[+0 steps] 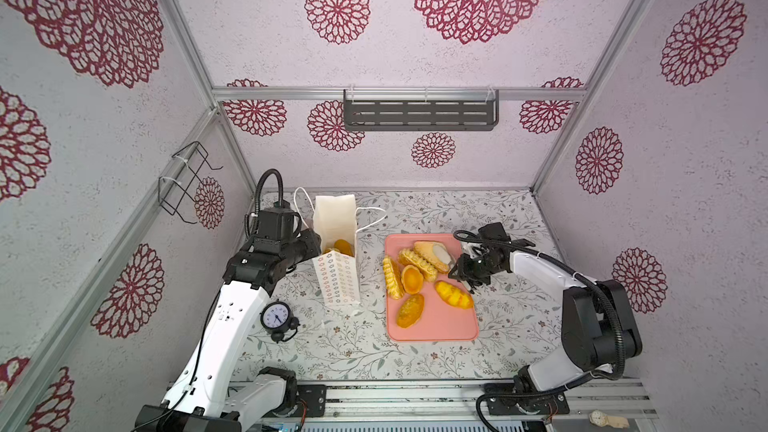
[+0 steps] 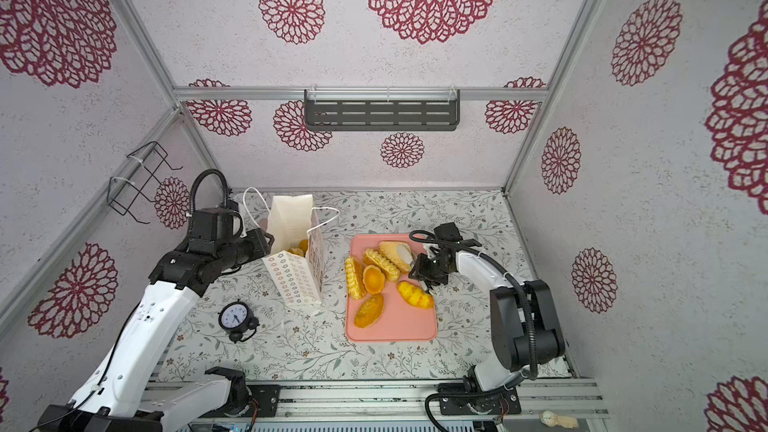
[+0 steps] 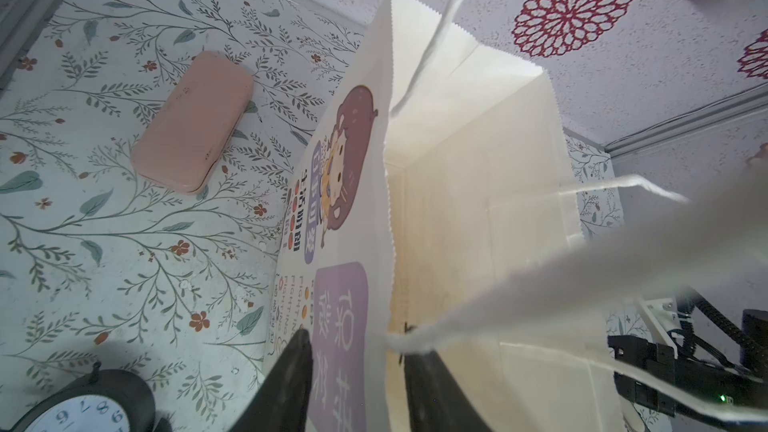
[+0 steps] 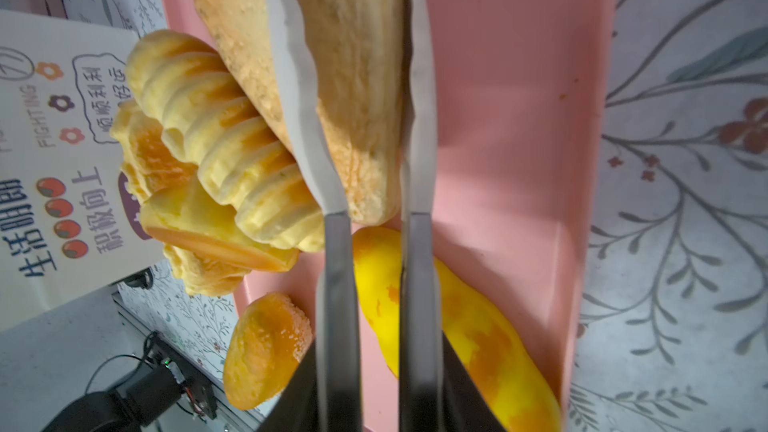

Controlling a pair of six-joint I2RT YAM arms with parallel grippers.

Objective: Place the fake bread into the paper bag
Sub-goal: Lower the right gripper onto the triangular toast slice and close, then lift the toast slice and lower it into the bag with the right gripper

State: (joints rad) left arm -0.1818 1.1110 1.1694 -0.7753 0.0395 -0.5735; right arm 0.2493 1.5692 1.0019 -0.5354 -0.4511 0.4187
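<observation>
Left claw (image 3: 355,332): jaws apart, astride the rim of the paper bag (image 1: 336,280). One finger (image 3: 291,376) is outside the printed wall and the other is inside the mouth. I see a black wire rack (image 1: 183,184) fixed to the left wall beside that arm.

The bag stands upright on the floral worktop (image 1: 511,326), with orange fake bread (image 1: 343,246) visible at its bottom. An alarm clock (image 1: 275,317) sits toward the front edge. A pink case (image 3: 193,122) lies on the worktop on the bag's printed side.

A dark slotted shelf (image 1: 419,114) hangs from the back rail. All walls (image 1: 249,27) are pale with crimson rosettes.

Right of the bag, a pink tray (image 1: 432,326) carries six more pieces.

Right claw (image 1: 454,263): clamped on the pale wedge-shaped toast (image 1: 432,252) at the tray's far end. The toast touches a ridged roll (image 1: 417,263).
</observation>
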